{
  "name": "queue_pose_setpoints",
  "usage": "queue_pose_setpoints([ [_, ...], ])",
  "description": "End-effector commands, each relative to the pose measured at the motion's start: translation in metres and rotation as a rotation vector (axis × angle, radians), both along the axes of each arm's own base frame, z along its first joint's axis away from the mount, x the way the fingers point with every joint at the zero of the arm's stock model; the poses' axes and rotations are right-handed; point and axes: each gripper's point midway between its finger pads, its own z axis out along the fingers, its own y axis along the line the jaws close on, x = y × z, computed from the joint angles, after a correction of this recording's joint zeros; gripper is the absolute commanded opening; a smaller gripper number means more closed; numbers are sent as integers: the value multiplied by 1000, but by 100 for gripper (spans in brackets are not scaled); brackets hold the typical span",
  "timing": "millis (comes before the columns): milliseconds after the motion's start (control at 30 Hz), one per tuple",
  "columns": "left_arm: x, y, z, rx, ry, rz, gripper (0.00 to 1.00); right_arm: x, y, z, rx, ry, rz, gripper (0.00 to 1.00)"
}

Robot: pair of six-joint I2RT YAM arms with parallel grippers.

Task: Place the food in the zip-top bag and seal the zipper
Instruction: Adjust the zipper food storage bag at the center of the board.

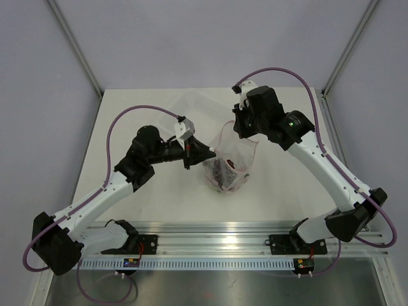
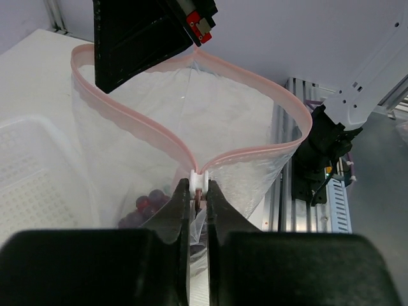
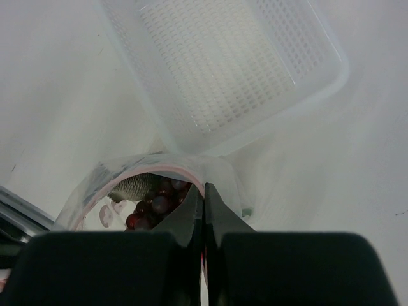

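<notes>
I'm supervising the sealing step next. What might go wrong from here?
The left gripper pinches the zipper only at its white tab; that thin hold may slip when pulled. The bag mouth gapes wide, so the strips may not mate. The right gripper grips just the rim, and the grapes and fish weigh the bag; it might pull free.

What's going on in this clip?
The two arms hold the clear bag up between them with its mouth open. The left gripper is pinched on the white slider tab at one end of the pink zipper, and the right gripper clamps the opposite rim. Grapes and a fish are already inside. The white tray sits behind. The bag is not sealed yet.
</notes>
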Motion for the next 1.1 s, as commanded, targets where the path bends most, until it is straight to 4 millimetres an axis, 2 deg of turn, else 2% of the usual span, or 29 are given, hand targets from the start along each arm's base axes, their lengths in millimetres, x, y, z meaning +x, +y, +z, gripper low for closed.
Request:
queue_pose_setpoints([
  [0,2,0,20,-40,-67,10,0,1,1,28,55,-52,-6,0],
  [200,-4,4,24,-29,-101,-3,0,-3,-3,35,51,-64,-4,1],
  [267,-7,7,26,-12,-128,-12,0,-6,-6,38,45,-75,7,9],
  [367,-13,9,27,14,-174,-49,0,-12,-10,51,49,-107,27,14],
  [433,-16,10,28,26,-171,-75,0,-16,-11,57,53,-113,42,13],
  [500,-14,9,28,34,-160,-80,0,-18,-10,58,54,-109,53,0],
  [767,-9,5,20,40,-101,-89,0,-14,-8,43,44,-75,32,0],
  [833,-6,6,18,43,-96,-73,25,-13,-10,42,41,-74,19,0],
  [867,-5,6,17,44,-92,-66,45,-12,-9,42,44,-79,17,0],
  [900,-4,6,16,47,-90,-62,51,-12,-10,42,43,-78,15,0],
  [1067,-4,9,6,54,-71,-53,50,-10,-10,38,47,-65,6,0],
])
